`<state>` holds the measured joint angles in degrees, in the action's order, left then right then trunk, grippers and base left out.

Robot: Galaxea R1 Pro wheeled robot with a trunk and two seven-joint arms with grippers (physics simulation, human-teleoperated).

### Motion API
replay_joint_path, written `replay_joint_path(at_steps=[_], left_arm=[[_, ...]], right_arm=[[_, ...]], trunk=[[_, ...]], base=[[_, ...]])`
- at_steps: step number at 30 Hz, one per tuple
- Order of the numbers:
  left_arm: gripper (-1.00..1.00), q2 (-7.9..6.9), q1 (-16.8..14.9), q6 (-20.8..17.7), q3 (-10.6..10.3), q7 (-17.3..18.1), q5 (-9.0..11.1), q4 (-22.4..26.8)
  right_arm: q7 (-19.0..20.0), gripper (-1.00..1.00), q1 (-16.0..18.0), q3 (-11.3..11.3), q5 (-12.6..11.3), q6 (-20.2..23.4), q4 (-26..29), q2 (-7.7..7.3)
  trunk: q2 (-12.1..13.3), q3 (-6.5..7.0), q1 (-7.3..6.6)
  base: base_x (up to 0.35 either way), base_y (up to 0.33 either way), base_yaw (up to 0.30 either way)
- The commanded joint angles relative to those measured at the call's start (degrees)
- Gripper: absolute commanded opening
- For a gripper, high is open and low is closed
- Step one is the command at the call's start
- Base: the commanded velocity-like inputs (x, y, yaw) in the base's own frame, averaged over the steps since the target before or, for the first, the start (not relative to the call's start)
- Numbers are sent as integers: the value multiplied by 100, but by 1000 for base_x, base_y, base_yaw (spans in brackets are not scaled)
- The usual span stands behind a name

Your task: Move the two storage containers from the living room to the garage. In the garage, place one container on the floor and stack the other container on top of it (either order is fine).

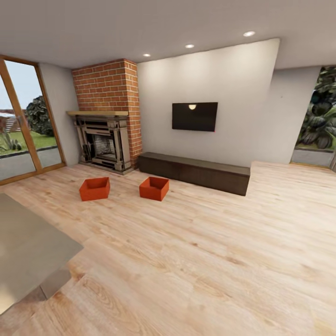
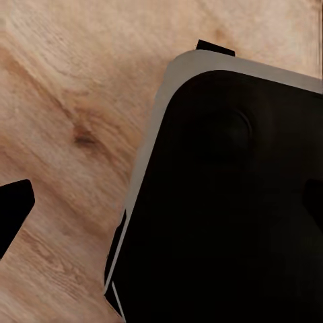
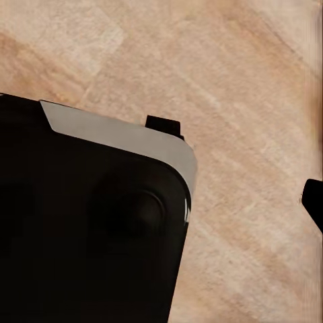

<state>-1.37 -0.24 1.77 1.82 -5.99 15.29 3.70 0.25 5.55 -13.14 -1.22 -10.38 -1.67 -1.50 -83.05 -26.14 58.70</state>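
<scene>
Head view gives us the living room's plank floor (image 1: 196,261), a grey slab (image 1: 28,242) cut off at left, then two storage containers (image 1: 94,188) (image 1: 154,188) apart before the fireplace (image 1: 105,140); whether either pincer is parted or clenched, we cannot tell.

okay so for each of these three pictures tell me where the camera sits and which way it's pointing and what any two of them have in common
Head view: on the robot's head, facing forward across the living room at two orange bins, the fireplace, TV and cabinet; none of its body is identifiable.
Left wrist view: on the left arm, aimed down at the plank floor; the robot's dark base and a finger show.
Right wrist view: on the right arm, aimed down likewise; the base and a finger show.
Shared: both wrist views show plank floor and base.
</scene>
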Motion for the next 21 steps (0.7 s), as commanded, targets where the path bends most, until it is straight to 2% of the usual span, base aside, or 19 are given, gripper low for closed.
replay_joint_path(at_steps=[1,21], left_arm=[[100,2,-2,16,16,-7,18,-1],[100,2,-2,16,12,-7,18,-1]], right_arm=[[2,100,7,-31,-14,-34,-18,1],[2,100,7,-48,34,-27,-18,-8]], trunk=[[-3,-6,3],[-3,-6,3]], base=[[314,-101,28],[314,-101,3]])
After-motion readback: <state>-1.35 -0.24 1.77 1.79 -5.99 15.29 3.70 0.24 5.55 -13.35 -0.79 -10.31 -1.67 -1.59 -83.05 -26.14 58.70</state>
